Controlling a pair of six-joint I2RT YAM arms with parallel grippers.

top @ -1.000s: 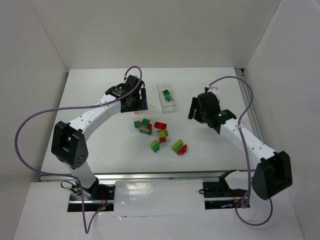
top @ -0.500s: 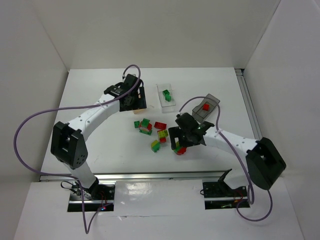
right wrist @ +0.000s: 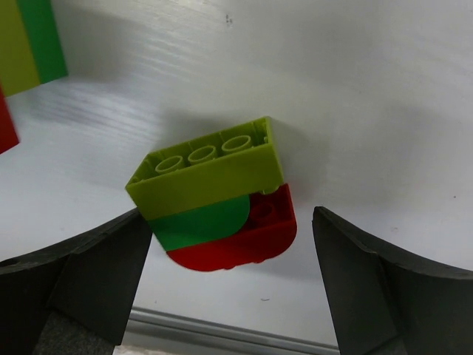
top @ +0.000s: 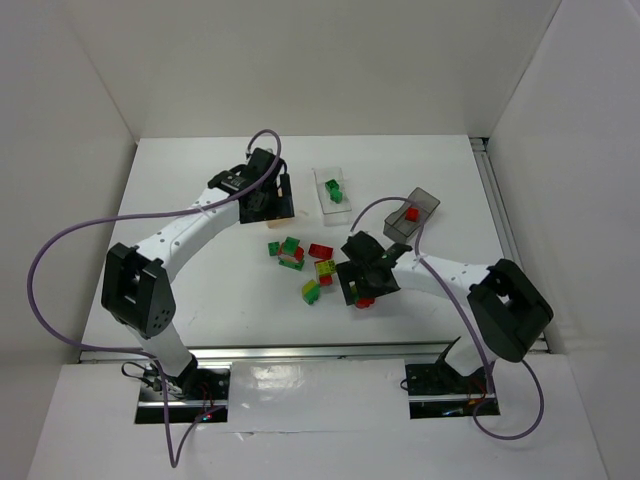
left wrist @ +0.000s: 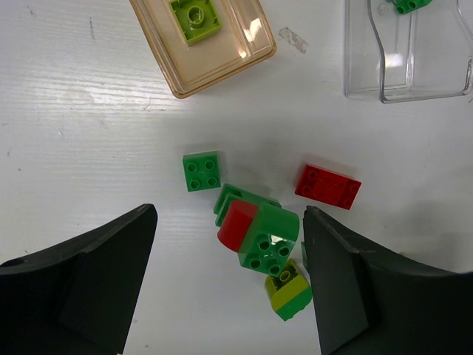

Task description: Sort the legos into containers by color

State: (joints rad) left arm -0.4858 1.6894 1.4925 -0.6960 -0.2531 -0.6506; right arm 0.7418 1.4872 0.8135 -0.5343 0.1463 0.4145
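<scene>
Loose legos lie mid-table: a green brick (top: 273, 247), a green-and-red stack (top: 291, 250), a red brick (top: 320, 250) and two yellow-green stacks (top: 326, 270) (top: 311, 291). My right gripper (top: 358, 285) is open and low over a yellow-green, green and red stack (right wrist: 214, 192); its fingers (right wrist: 96, 274) straddle the stack. My left gripper (top: 265, 200) hangs open above the green-and-red stack (left wrist: 259, 229), holding nothing. The orange-tan container (left wrist: 222, 74) holds a yellow-green lego (left wrist: 196, 15). A green lego (top: 334, 190) lies in the clear container (top: 338, 212), and a red lego (top: 410, 213) in the dark grey container (top: 425, 198).
White walls close in the table at the back and on both sides. A metal rail (top: 300, 350) runs along the near edge, just in front of the right gripper's stack. The left arm's purple cable (top: 60, 240) loops out to the left.
My right arm has swung from the dark grey container down to the stack near the front edge and opened. The container with its red lego now shows. My left arm has barely moved.
</scene>
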